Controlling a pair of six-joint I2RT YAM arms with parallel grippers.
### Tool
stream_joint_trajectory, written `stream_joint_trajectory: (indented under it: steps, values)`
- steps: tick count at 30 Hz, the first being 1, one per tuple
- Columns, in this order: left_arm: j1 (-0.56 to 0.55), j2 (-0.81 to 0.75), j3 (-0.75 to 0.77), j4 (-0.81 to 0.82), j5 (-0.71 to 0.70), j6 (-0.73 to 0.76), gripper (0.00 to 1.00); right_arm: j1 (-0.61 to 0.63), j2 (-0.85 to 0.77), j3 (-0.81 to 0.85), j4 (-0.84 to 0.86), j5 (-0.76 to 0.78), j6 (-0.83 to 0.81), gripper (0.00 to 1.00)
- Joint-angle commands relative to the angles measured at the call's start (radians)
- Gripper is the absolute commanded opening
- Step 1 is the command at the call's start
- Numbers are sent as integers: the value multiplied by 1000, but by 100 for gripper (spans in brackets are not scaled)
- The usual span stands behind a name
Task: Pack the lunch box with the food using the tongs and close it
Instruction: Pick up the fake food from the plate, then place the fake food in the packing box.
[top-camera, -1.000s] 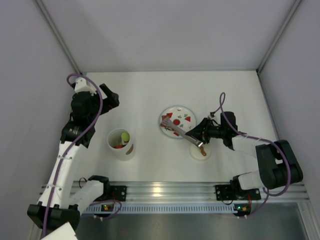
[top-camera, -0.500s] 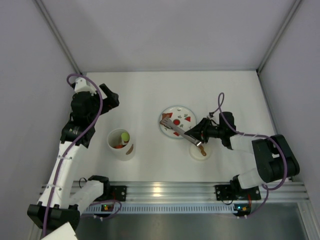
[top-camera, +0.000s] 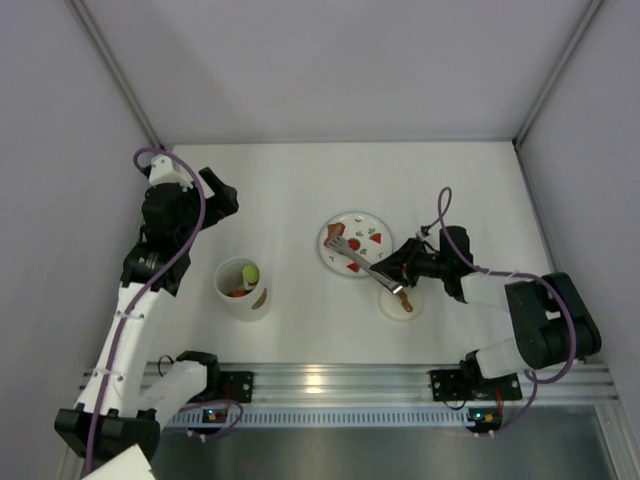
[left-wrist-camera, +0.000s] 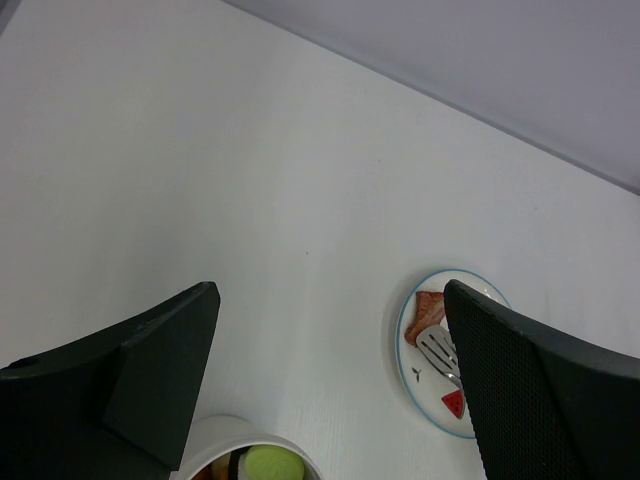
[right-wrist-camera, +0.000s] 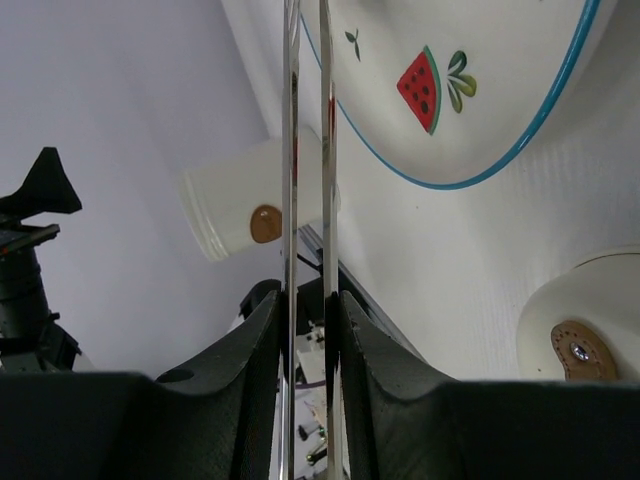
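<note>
The white lunch box (top-camera: 240, 289) stands at the left with green and orange food (top-camera: 247, 276) inside. The slender silvery tongs (top-camera: 368, 264) slant from the plate (top-camera: 366, 222) back to my right gripper (top-camera: 401, 270), which is shut on their two arms (right-wrist-camera: 291, 150). The tongs' slotted tip (left-wrist-camera: 438, 348) lies against a brown food piece (left-wrist-camera: 428, 314) on the plate (left-wrist-camera: 425, 400); whether that piece is pinched does not show. My left gripper (top-camera: 220, 197) hangs open (left-wrist-camera: 328, 300) above the table, behind the lunch box (left-wrist-camera: 240, 445).
A round white lid (top-camera: 398, 304) with a brown tab (right-wrist-camera: 570, 347) lies just right of the plate, under the right gripper. The plate (right-wrist-camera: 480, 90) carries printed red watermelon wedges. Grey walls enclose the table on three sides. A metal rail runs along the near edge.
My right gripper has squeezed tighter on the tongs, bringing their arms close together. The tongs' tip has shifted slightly on the plate towards the brown piece. The left arm has not moved.
</note>
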Motion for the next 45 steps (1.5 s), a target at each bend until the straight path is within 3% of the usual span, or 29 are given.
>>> stream_joint_trajectory:
  steps: [1,9,23,30,37,45]
  values:
    - [5,-4,-10,26,-4,0,99,20,-72,9,-8,40,-53,19]
    - [5,-5,-10,24,-4,0,99,20,-238,110,-367,130,-256,11]
    - [5,-2,-8,27,0,-3,99,41,-370,275,-682,107,-444,9]
    - [5,-2,-8,29,0,-1,99,144,-395,407,-765,107,-446,9]
    - [5,-2,-8,28,-1,-1,99,322,-367,519,-772,146,-403,9]
    - [5,-2,-8,27,0,-1,99,439,-332,599,-762,168,-371,10]
